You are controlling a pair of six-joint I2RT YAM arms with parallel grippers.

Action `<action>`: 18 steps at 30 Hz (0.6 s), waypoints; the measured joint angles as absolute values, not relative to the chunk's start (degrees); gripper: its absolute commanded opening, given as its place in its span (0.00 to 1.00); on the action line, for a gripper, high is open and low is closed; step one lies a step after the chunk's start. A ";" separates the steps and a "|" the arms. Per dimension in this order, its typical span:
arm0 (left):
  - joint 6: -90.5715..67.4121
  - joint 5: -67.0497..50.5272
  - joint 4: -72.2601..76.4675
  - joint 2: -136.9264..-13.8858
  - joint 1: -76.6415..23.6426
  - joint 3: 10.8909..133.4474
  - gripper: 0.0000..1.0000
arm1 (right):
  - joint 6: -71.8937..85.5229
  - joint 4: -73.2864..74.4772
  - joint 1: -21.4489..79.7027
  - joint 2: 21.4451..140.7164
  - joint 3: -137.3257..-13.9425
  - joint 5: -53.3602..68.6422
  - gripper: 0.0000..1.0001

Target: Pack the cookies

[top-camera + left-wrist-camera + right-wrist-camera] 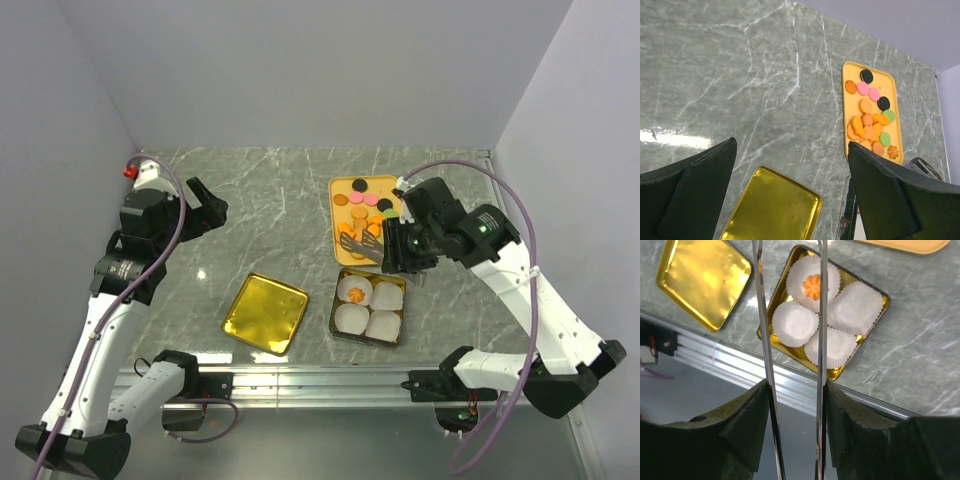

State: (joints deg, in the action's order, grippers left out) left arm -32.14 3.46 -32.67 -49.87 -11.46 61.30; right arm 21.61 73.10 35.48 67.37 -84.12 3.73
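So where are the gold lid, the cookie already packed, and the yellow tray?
Gold lid (pixel 265 313), top view, its center.
Packed cookie (pixel 812 286), right wrist view, middle of the orange flower.
Yellow tray (pixel 850 69), left wrist view, bare far-left corner.

White arms (pixel 95 335) with black joints, purple cables, black hands (pixel 205 205).

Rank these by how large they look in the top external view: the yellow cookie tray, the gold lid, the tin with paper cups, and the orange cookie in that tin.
1. Yellow cookie tray, partly hidden by the right arm.
2. and 3. Gold lid and tin with paper cups: too alike to rank.
4. Orange cookie, by far the smallest.
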 measured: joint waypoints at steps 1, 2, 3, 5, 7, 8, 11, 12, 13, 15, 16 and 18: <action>-31.94 3.66 -32.86 -50.09 -11.46 61.93 0.99 | 21.58 73.17 35.48 68.14 -84.47 3.18 0.53; -31.68 3.88 -32.88 -50.11 -11.46 62.48 0.99 | 21.56 73.10 35.48 69.06 -84.66 2.68 0.53; -31.42 3.99 -32.91 -50.09 -11.46 62.83 0.99 | 21.56 73.14 35.48 70.43 -84.90 2.33 0.53; -30.87 4.16 -32.84 -49.87 -11.46 63.09 0.99 | 21.32 73.23 35.48 73.45 -85.86 1.13 0.53; -30.61 4.29 -32.99 -49.60 -11.46 63.09 0.99 | 21.02 73.28 35.48 77.89 -87.79 -0.47 0.53; -30.59 4.36 -33.01 -49.50 -11.46 63.07 0.99 | 20.84 73.30 35.48 80.07 -89.08 -1.17 0.53; -30.30 4.43 -32.80 -49.15 -11.46 62.65 0.99 | 20.38 73.17 35.48 85.69 -93.21 -3.40 0.53; -30.13 4.40 -32.64 -49.10 -11.46 62.41 0.99 | 20.27 72.99 35.48 87.42 -94.56 -4.14 0.53; -30.02 4.38 -32.49 -49.17 -11.46 62.13 1.00 | 20.21 73.21 35.48 89.06 -96.03 -4.75 0.53; -30.02 4.12 -32.36 -49.89 -11.46 62.08 0.99 | 20.10 73.41 35.48 91.96 -98.56 -5.30 0.53; -30.04 3.86 -32.18 -50.37 -11.44 62.08 0.99 | 20.08 73.89 35.48 93.45 -100.14 -5.39 0.53; -30.13 3.07 -31.62 -51.70 -11.46 61.98 0.99 | 20.05 74.02 35.48 96.07 -102.48 -5.43 0.53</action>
State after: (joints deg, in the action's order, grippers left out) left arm -30.13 3.07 -31.62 -51.70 -11.46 61.98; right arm 20.05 74.02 35.48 96.07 -102.48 -5.43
